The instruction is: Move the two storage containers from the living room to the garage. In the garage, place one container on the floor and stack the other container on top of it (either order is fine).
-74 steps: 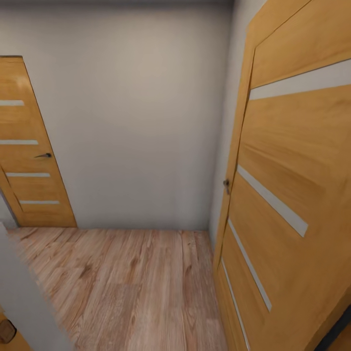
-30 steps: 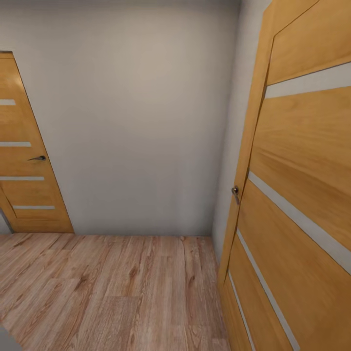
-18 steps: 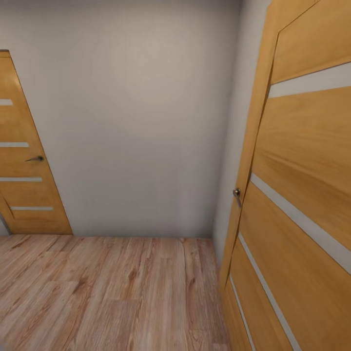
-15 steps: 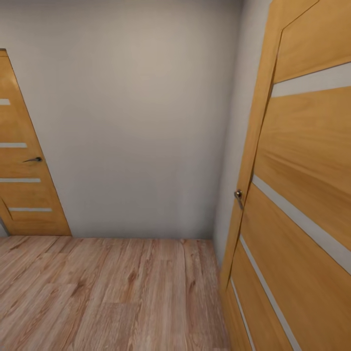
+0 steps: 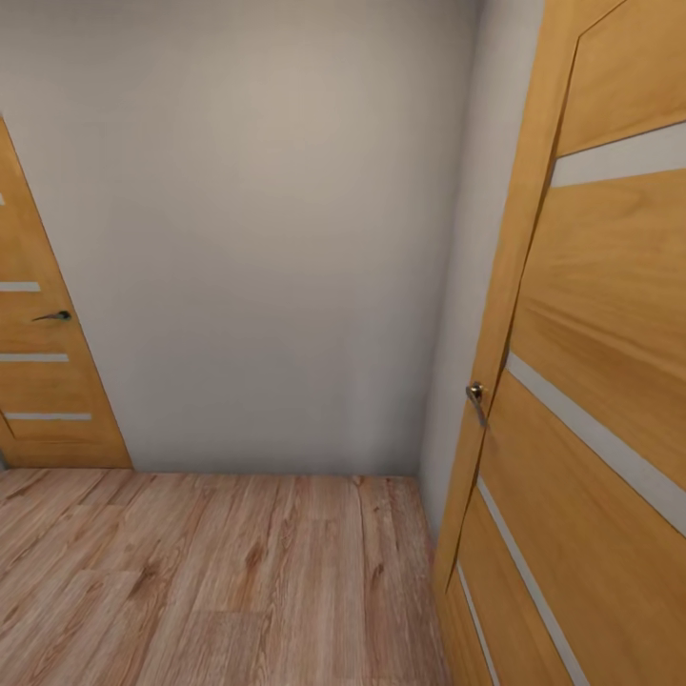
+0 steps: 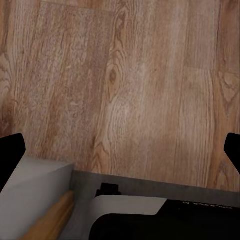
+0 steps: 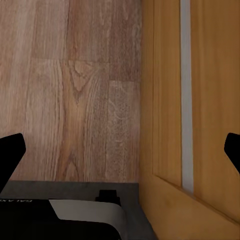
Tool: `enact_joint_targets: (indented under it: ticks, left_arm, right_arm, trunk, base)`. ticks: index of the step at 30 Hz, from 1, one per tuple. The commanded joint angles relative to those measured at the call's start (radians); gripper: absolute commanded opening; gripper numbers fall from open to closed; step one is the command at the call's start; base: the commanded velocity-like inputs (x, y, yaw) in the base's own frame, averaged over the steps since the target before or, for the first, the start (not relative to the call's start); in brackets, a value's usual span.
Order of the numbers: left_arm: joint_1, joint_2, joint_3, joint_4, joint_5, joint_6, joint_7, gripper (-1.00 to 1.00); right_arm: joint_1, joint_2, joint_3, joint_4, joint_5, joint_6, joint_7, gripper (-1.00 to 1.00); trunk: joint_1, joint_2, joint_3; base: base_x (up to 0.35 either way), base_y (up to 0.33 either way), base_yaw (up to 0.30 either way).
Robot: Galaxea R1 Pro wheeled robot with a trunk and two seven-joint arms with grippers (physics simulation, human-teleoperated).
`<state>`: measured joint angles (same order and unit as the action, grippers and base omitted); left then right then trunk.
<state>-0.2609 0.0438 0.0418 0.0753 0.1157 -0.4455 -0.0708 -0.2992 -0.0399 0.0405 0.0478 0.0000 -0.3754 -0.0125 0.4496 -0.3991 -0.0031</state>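
Note:
The two storage containers are out of view, and so is the garage. My left gripper (image 6: 120,152) hangs over light wood plank floor (image 6: 130,85), open, its black fingertips wide apart with nothing between them. My right gripper (image 7: 120,152) is open too, with nothing in it, over the same plank floor (image 7: 75,90) and close beside an orange wooden door (image 7: 200,100).
A plain grey wall (image 5: 267,238) closes the hallway ahead. An orange door (image 5: 591,381) with a metal handle (image 5: 474,395) stands close on the right. Another such door (image 5: 38,381) is at the far left. A pale wall corner (image 6: 35,190) lies near my left gripper.
The whole head view has shifted: the camera has moved forward. The left door has slid toward the picture's edge, and the pale wall corner at lower left has left the view.

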Motion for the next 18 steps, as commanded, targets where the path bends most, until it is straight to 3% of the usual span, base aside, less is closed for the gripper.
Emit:
enact_joint_targets:
  ticks: [1,6,13,18]
  left_arm:
    - [-0.001,0.0,0.004,0.004,0.009,-0.005,-0.007,1.0]
    - [-0.001,-0.002,0.003,0.004,0.009,-0.005,-0.006,1.0]
    - [-0.001,-0.001,0.003,0.004,0.009,-0.005,-0.006,1.0]
    - [-0.001,0.0,0.003,0.004,0.009,-0.005,-0.007,1.0]
  right_arm:
    - [-0.001,0.0,0.004,0.004,0.0,-0.007,-0.001,1.0]
    - [-0.001,0.0,0.004,0.004,0.0,-0.007,-0.001,1.0]
    - [-0.001,0.0,0.004,0.004,0.0,-0.007,-0.001,1.0]
    - [-0.001,0.0,0.004,0.004,0.0,-0.007,-0.001,1.0]
  trunk:
    - [0.0,-0.001,0.0]
    - [0.0,-0.001,0.0]
    - [0.0,-0.001,0.0]
    - [0.0,-0.001,0.0]
  base:
    - [0.008,0.0,0.0]
    - [0.059,0.0,0.0]
    - [0.275,0.0,0.0]
    - [0.093,0.0,0.0]
